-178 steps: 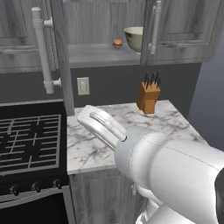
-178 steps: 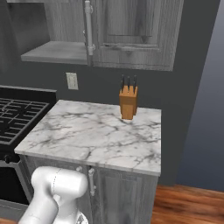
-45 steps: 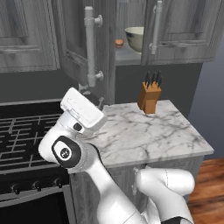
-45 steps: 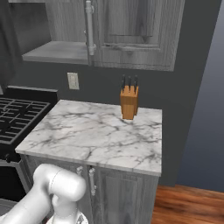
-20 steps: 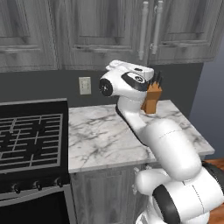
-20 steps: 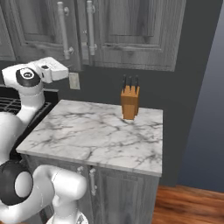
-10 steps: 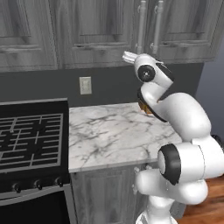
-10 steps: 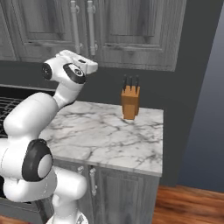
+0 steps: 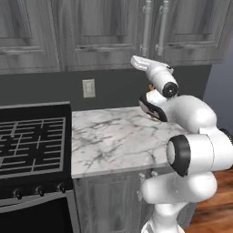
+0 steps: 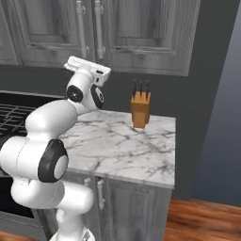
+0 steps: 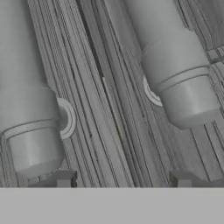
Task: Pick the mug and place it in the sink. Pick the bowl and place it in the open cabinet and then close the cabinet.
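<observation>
The cabinet (image 9: 150,32) is seen shut, directly ahead of the gripper (image 11: 123,179), its two bar handles (image 11: 175,61) running lengthwise either side of the door seam. The jaws are spread with nothing between them; neither handle is gripped.

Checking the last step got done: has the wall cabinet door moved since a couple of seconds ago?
Yes. The cabinet door has swung shut: it now lies flush beside the neighbouring door, above the wall outlet, hiding the bowl.

cabinet (image 9: 86,32): matt grey wood-grain | counter (image 9: 113,136): glossy veined marble
</observation>
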Controlling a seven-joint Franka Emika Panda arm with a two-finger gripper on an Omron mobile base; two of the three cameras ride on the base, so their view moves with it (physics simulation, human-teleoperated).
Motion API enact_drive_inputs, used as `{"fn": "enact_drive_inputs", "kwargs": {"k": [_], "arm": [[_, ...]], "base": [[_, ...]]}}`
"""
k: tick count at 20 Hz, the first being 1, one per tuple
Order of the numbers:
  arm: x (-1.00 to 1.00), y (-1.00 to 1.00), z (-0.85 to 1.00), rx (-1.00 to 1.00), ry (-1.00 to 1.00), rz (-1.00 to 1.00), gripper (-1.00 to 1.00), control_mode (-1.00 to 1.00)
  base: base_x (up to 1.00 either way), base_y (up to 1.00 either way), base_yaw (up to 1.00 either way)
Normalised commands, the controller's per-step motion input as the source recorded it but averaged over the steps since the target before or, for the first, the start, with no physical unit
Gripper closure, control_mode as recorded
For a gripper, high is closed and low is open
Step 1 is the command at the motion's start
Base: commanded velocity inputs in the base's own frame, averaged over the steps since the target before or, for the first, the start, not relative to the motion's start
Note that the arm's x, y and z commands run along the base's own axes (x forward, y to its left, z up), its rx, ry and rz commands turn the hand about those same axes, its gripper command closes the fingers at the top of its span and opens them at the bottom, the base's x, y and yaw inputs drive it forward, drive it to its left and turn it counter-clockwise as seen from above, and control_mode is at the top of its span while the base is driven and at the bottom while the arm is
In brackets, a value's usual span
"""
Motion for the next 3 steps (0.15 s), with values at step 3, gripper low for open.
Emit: {"fn": "enact_drive_inputs", "kwargs": {"k": [3], "arm": [[1.0,-0.27,0.0,0.0,-0.07,0.19,-1.0,-1.0]], "base": [[0.0,0.0,0.0]]}}
